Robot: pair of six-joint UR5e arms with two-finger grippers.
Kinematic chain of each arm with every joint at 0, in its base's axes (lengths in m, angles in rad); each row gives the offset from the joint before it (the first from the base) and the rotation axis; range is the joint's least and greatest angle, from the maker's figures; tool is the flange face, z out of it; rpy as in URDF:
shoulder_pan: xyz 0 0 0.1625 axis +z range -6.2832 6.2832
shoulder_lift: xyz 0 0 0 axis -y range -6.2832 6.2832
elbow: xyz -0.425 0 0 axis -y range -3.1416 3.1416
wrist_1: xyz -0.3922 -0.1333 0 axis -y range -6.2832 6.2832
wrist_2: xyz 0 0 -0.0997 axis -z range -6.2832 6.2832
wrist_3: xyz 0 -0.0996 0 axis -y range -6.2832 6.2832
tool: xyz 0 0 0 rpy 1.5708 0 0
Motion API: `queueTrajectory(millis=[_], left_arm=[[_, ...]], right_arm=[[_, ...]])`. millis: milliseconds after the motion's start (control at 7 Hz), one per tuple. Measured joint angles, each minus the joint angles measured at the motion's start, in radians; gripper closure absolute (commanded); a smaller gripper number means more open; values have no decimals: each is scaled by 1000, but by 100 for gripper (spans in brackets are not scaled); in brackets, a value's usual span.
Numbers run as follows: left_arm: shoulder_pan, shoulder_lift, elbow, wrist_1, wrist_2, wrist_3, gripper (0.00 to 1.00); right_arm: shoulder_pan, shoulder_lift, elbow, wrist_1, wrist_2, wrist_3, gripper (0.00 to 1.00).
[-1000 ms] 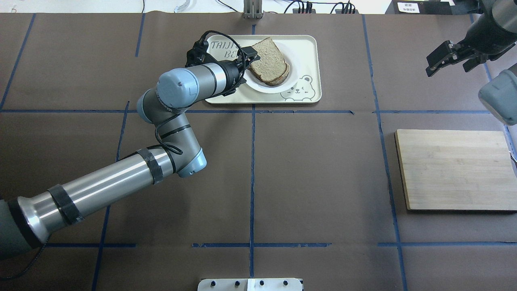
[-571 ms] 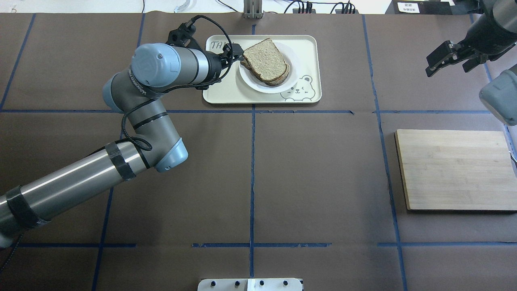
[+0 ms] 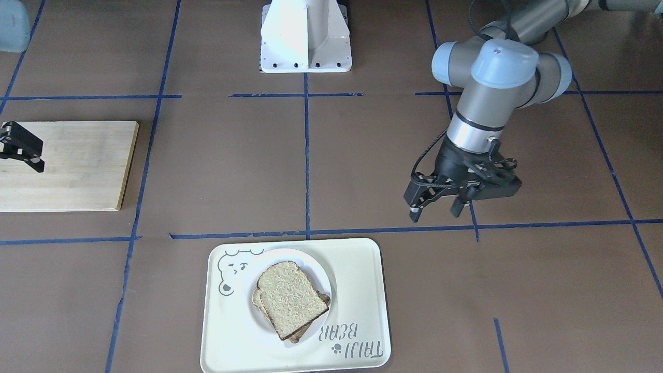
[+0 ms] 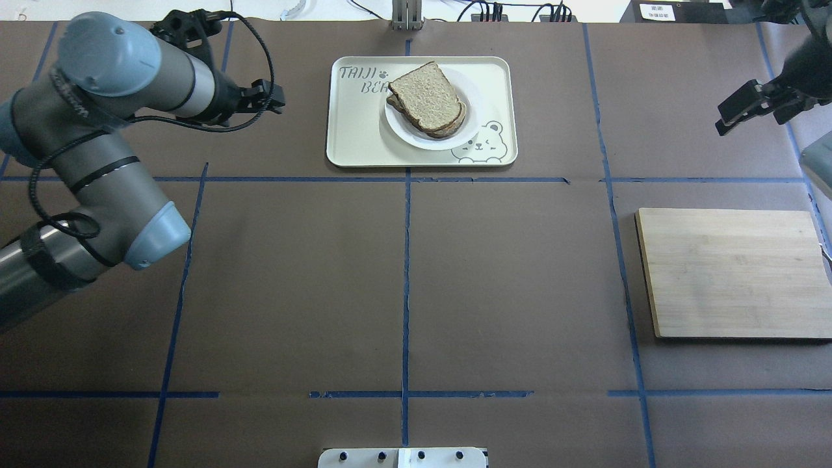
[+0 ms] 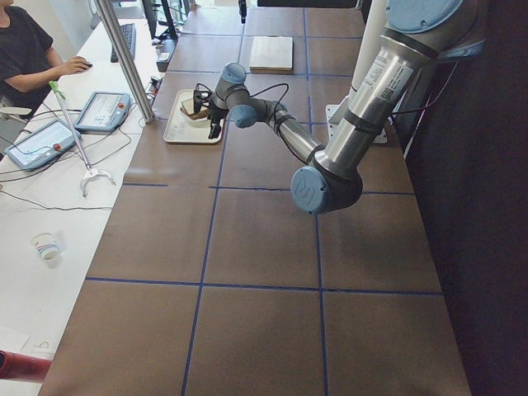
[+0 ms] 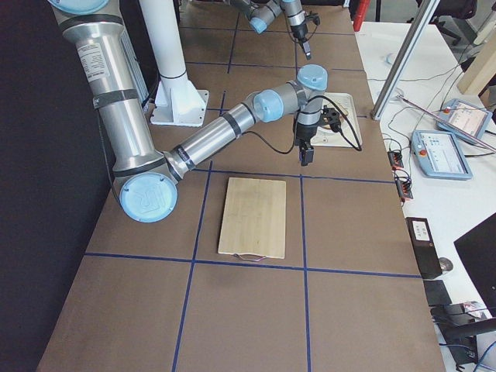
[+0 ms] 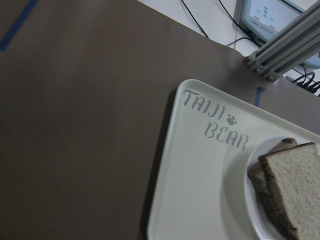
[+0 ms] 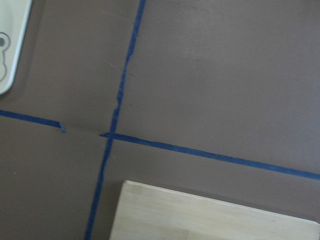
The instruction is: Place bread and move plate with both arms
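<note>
Risk first: the bread (image 4: pixel 426 96) lies skewed on top of a 2nd slice, its corner close to the rim of the plate (image 4: pixel 406 134). If the 2 arms lift or carry the plate unevenly, I judge it could slide off. The low rim offers little to grip, so a pincer might shove the cream tray (image 4: pixel 356 140) under it instead.

Plate and bread sit upper centre in the overhead view. The left pincer (image 3: pixel 434 211), at upper left there, is spread and empty. The right pincer (image 4: pixel 747 116), upper right, is also spread and holds nothing.

The bread is light brown with a speckled crumb, a darker crust and a rounded top.
</note>
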Motion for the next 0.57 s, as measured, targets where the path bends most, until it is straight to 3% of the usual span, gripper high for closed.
queueTrajectory(millis=[286,571], left_arm=[[-134,143,-69,77,-155,278,0],[-312,283,-59,96,-324,581,0]], right_arm=[[128,-130,-18,-1,40,-209,0],[279,-226,-86,3,149,-356,0]])
